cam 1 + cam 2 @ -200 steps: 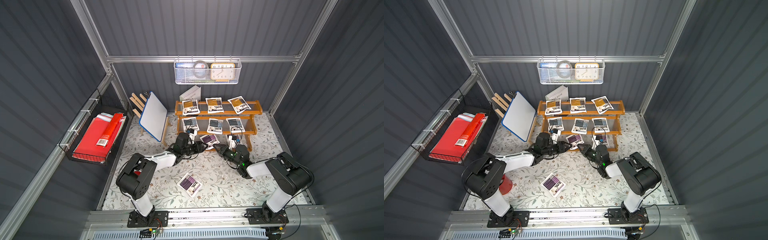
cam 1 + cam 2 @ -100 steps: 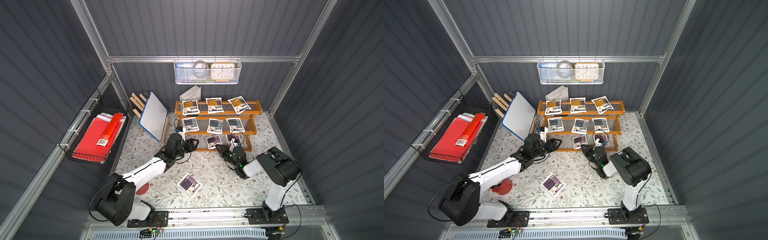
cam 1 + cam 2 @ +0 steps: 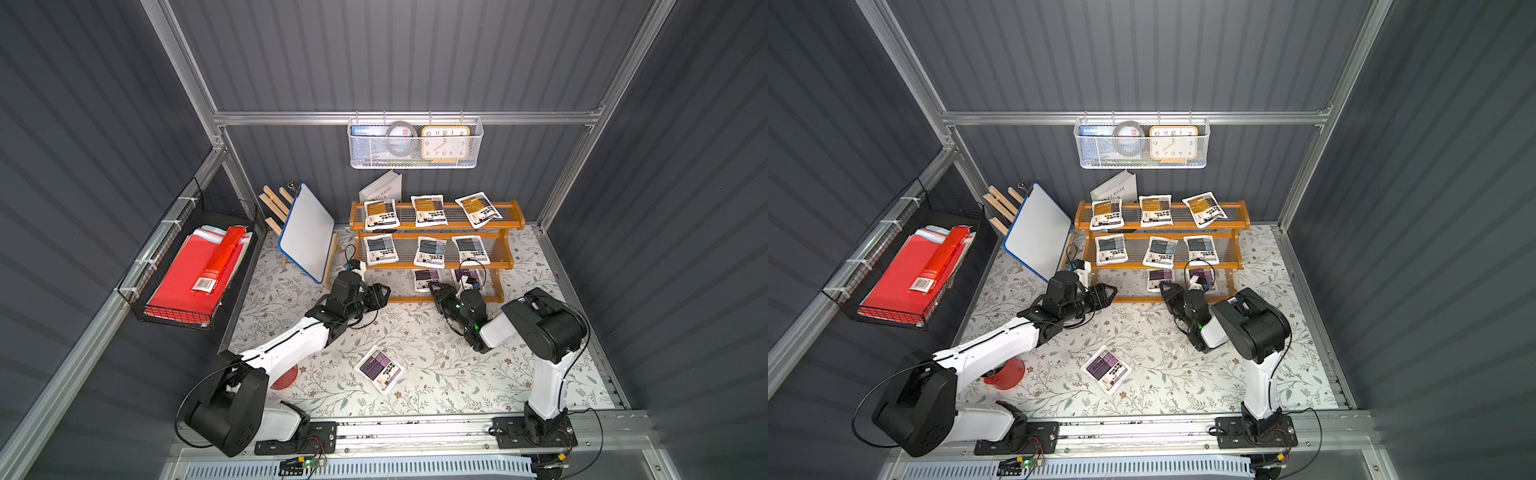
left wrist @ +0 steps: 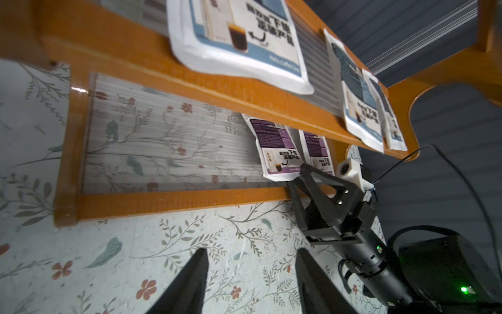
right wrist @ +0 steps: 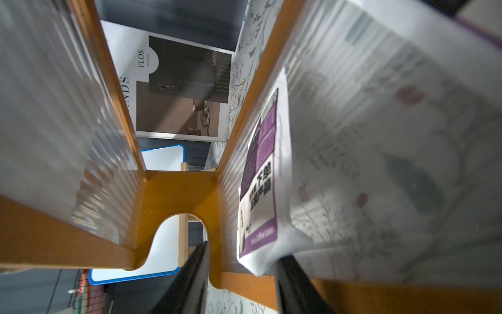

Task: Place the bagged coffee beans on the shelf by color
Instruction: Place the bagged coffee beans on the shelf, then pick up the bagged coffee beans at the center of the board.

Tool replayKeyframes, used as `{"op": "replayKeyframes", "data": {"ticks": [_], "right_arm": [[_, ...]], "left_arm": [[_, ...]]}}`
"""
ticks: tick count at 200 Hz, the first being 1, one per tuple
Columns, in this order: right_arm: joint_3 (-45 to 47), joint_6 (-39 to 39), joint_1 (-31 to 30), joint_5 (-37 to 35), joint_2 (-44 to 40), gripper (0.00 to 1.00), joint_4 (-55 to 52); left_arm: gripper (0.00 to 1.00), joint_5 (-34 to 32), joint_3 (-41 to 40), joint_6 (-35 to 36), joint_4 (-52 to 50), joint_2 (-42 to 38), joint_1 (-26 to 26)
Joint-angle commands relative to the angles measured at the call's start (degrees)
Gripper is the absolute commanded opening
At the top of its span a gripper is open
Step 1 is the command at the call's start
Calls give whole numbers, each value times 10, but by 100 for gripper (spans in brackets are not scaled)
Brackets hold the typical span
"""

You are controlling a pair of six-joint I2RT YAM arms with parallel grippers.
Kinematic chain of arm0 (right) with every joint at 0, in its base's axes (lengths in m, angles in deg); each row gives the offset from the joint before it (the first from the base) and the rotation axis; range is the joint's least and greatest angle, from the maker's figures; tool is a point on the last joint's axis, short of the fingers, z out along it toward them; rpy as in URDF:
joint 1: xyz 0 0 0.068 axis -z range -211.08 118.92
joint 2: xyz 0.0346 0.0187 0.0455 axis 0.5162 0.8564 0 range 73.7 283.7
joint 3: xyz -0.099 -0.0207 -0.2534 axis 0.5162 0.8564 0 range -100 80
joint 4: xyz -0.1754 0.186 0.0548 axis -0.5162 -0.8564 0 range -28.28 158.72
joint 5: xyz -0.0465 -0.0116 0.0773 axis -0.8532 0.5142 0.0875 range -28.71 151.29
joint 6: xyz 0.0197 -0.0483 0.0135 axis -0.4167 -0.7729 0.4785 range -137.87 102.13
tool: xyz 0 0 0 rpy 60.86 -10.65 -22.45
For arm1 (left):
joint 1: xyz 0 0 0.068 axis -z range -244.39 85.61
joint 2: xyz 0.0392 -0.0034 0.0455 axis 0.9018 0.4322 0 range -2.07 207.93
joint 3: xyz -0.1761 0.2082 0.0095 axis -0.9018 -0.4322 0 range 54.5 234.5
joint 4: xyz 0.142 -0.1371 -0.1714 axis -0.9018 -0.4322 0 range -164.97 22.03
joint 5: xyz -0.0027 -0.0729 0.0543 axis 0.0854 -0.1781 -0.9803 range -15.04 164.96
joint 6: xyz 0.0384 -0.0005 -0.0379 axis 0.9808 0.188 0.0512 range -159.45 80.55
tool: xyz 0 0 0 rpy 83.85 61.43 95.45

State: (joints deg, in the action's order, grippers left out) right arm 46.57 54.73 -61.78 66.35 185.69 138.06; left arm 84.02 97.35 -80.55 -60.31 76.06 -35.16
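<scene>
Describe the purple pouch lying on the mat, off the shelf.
Flat white pouch with a purple label block and black print; it looks like soft film. It lies face up, turned diagonally, on the floral mat, in front of the shelf and apart from it. Only the mat touches it.

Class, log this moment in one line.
orange wooden three-tier shelf: yellow-label white pouches top, blue-grey-label pouches middle, two purple-label pouches bottom | third purple-label pouch on floral mat | left tool open, empty | right tool open
</scene>
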Motion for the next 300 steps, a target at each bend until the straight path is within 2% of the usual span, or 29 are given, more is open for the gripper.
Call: {"op": "replayKeyframes", "data": {"ticks": [1,40,75,87,105,130,154,178,233,262,300], "right_arm": [[3,-22,1,41,-25,55,-47],[-11,-103,3,128,-88,58,-240],[-22,-235,3,131,-152,57,-428],[-25,-296,1,145,-174,54,-471],[-15,-381,-14,217,-221,49,-473],[-57,-498,-80,259,-263,44,-562],[-126,-603,-163,232,-257,41,-674],[-180,-675,-232,196,-225,40,-752],[-203,-718,-301,178,-124,35,-780],[-193,-718,-310,172,-98,34,-767],[-182,-706,-304,91,-64,33,-776]], "left_arm": [[57,-13,-17,27,-43,-25,-6],[57,-10,-22,31,-53,-33,-9],[58,-8,-24,39,-77,-36,-9],[58,-21,-24,38,-91,-39,-10],[59,-78,-26,16,-124,-41,-12],[60,-169,-37,-55,-150,-44,-18],[61,-222,-37,-119,-160,-42,-22],[64,-277,-37,-163,-177,-55,-24],[66,-301,-39,-173,-213,-60,-28],[67,-306,-63,-191,-214,-87,-29],[68,-295,-66,-162,-218,-102,-29]]}}
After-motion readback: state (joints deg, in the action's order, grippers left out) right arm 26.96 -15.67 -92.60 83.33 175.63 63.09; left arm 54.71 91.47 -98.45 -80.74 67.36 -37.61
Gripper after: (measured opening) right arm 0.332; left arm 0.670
